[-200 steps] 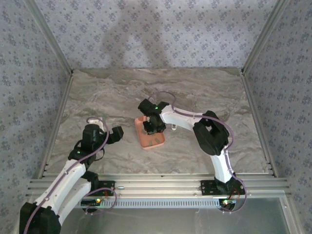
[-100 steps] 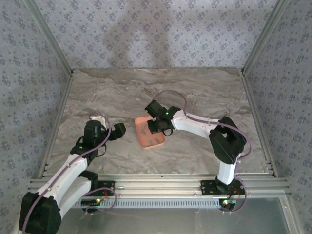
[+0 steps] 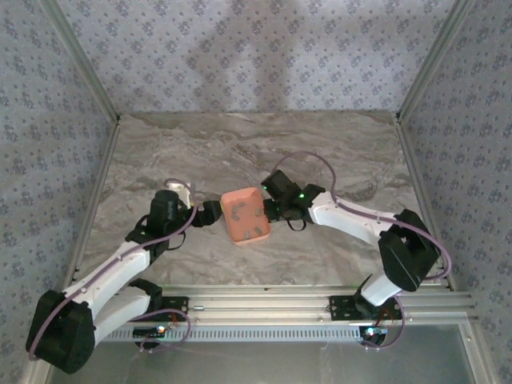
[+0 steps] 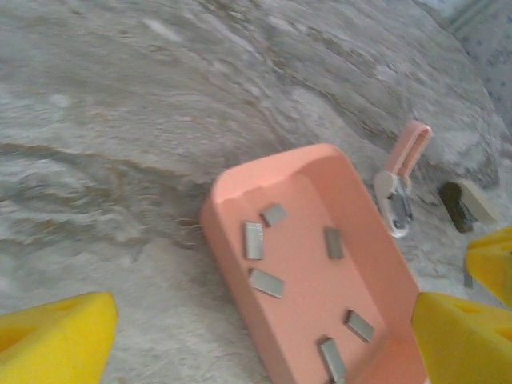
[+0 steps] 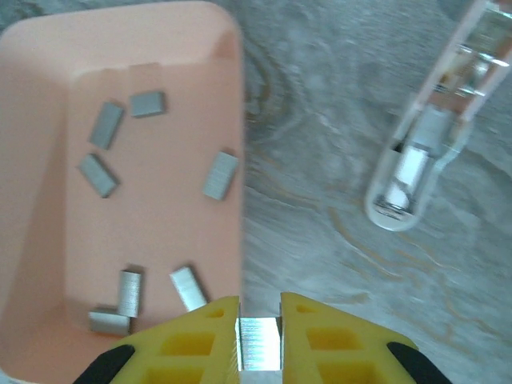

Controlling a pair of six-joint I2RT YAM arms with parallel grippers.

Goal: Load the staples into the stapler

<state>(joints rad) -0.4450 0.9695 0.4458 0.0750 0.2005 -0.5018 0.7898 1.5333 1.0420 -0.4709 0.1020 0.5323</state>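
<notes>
Salmon-orange, the tray [image 5: 48, 48] sits mid-bench with several loose staples [image 5: 221, 175] scattered on its floor. The right end effector [image 5: 260, 320] is clenched on one short metal strip [image 5: 260, 346], pinched upright between its yellow fingertips just outside the tray's rim, over bare bench [image 5: 320, 240]. The stapler [image 5: 432, 136] lies just beside the tray on that same side, swung open so its inner channel faces up; no staples can be seen in it. The left end effector [image 3: 211, 212] hangs released, jaws spread wide, at the tray's other side and touching nothing.

By my reading the pick is done and the loading is not. What is left is to carry the strip across to the stapler, seat it in the channel, and close the top.
</notes>
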